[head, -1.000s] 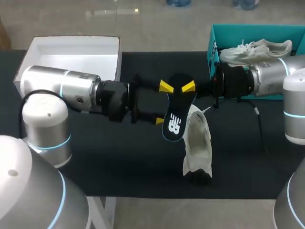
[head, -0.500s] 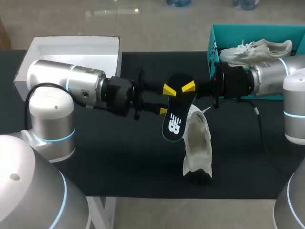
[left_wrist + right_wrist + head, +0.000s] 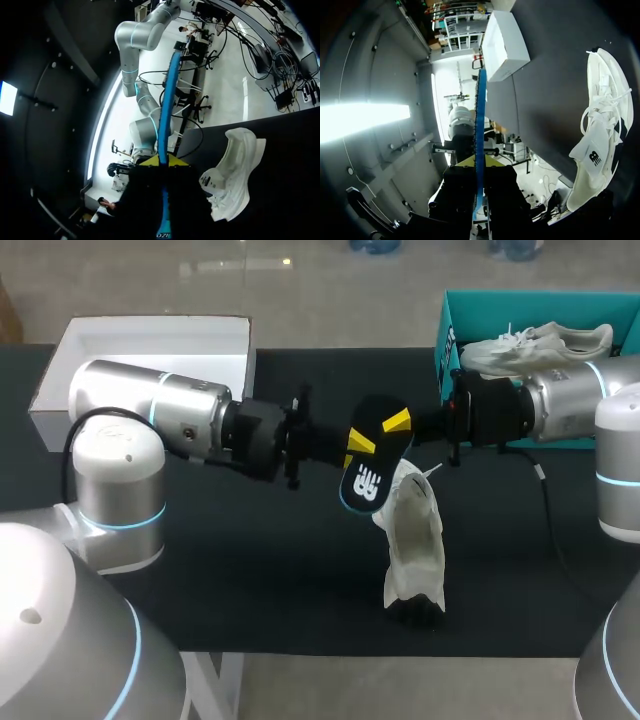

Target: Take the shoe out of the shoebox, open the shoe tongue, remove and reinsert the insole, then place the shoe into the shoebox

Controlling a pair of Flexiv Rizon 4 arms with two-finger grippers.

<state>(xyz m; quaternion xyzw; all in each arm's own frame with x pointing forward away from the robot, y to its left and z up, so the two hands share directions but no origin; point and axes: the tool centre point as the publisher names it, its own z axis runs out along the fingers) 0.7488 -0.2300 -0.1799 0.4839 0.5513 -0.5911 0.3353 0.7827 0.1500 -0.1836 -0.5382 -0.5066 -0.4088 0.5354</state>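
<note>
A black insole (image 3: 366, 472) with a white logo and blue edge hangs in the air above the table's middle. My left gripper (image 3: 356, 450) is shut on its left edge, and my right gripper (image 3: 395, 425) is shut on its upper right end. Both wrist views show the insole edge-on as a thin blue strip (image 3: 165, 120) (image 3: 480, 115) running up from between the yellow tips (image 3: 161, 160) (image 3: 479, 161). The white shoe (image 3: 412, 540) lies on the black table just below and to the right of the insole, also seen beside each gripper (image 3: 235, 170) (image 3: 600, 125).
A teal shoebox (image 3: 520, 308) at the back right holds a second white shoe (image 3: 540, 345), partly behind my right arm. A white open box (image 3: 150, 350) sits at the back left. The black table (image 3: 200, 570) stretches to the front edge near the shoe's heel.
My left gripper moved right to the insole and went from open to shut on its left edge. The insole tilted slightly. The right arm and the shoe stayed put.
</note>
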